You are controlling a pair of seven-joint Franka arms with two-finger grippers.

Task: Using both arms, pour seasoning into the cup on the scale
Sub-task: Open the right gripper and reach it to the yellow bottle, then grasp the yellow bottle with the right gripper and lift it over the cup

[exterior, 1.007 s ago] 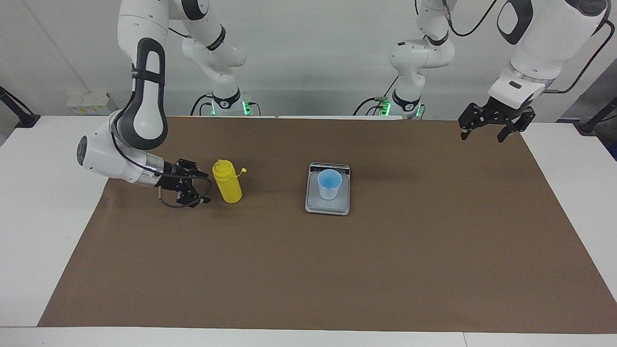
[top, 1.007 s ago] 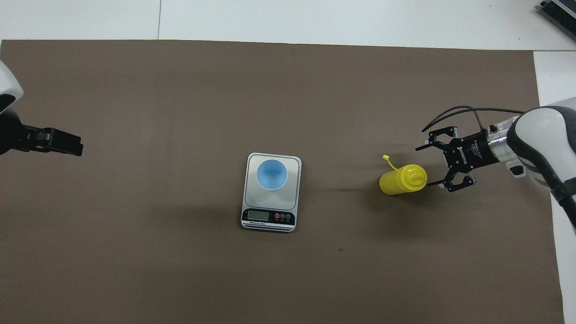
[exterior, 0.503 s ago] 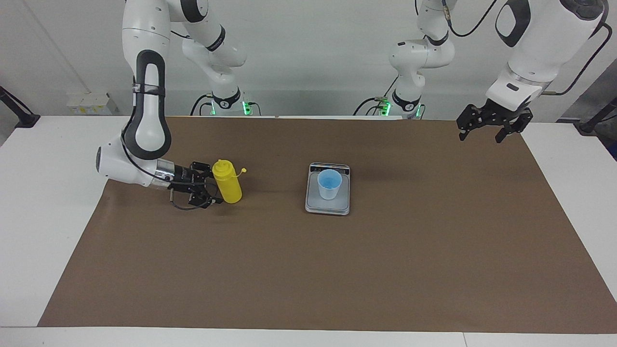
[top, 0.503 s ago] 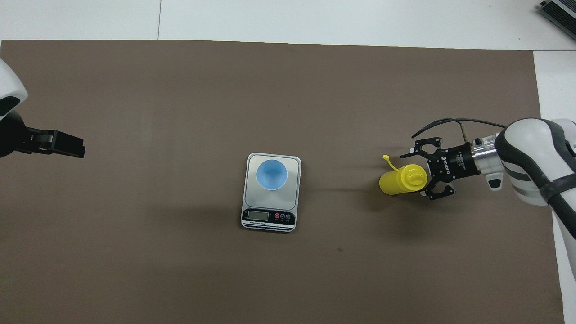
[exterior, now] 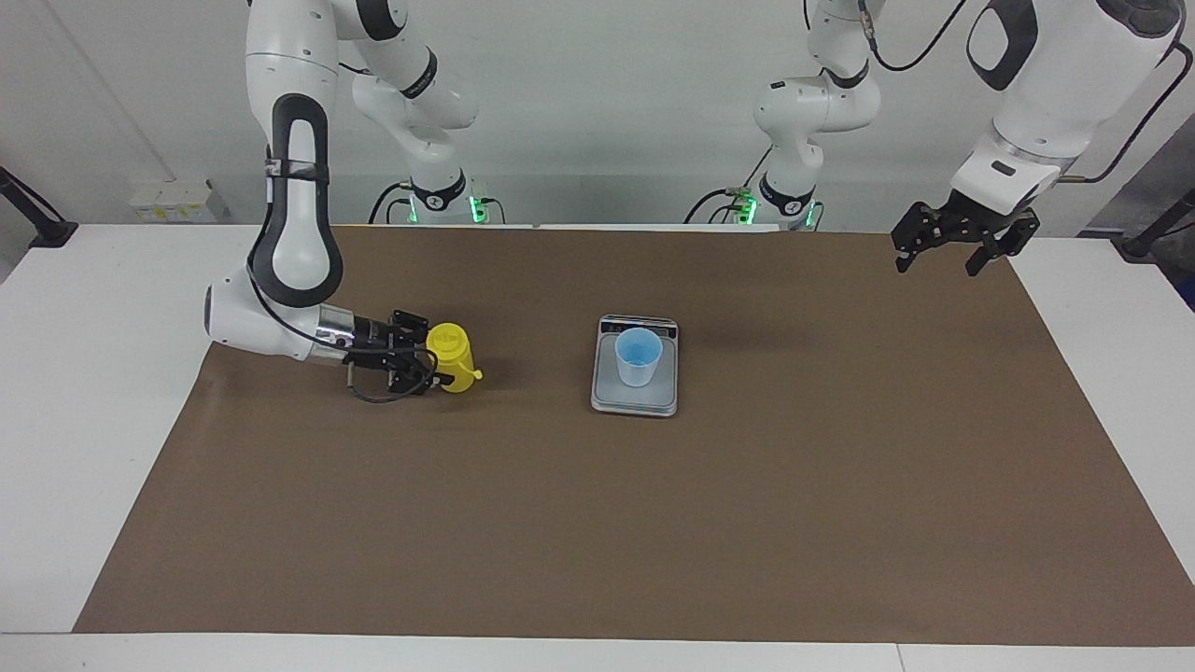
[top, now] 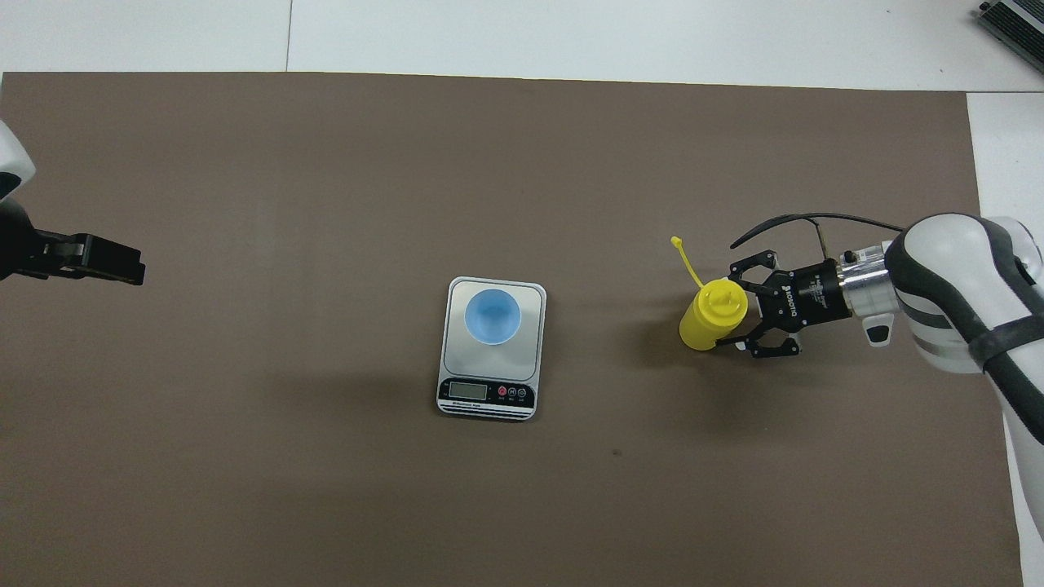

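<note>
While the cup sits on the scale at mid-bench, the scene reads as follows.

Seasoning bottle (exterior: 454, 367): bright yellow, toward the right arm's end of the bench, well apart from the scale; it leans, its ribbed top tipped toward the camera in the facing view, and its little tethered cap (top: 676, 241) sticks out on its strap.

Right end effector (exterior: 431, 366): low over the brown mat, reaching in sideways, its fingers set on either side of the bottle's upper body and starting to close, still mostly open; the bottle's base looks to be on or just off the mat, which of the two I cannot tell.

Cup (exterior: 639, 356): light blue, upright, on the scale's platform.

Scale (exterior: 612, 395): grey, flat on the mat, its display strip on the edge nearer to the robots.

Left end effector (exterior: 953, 242): hanging in the air over the mat's corner at the left arm's end, fingers spread wide, holding nothing; this arm waits.

Mat (top: 326, 489): brown sheet covering most of the white bench (exterior: 75, 392).
</note>
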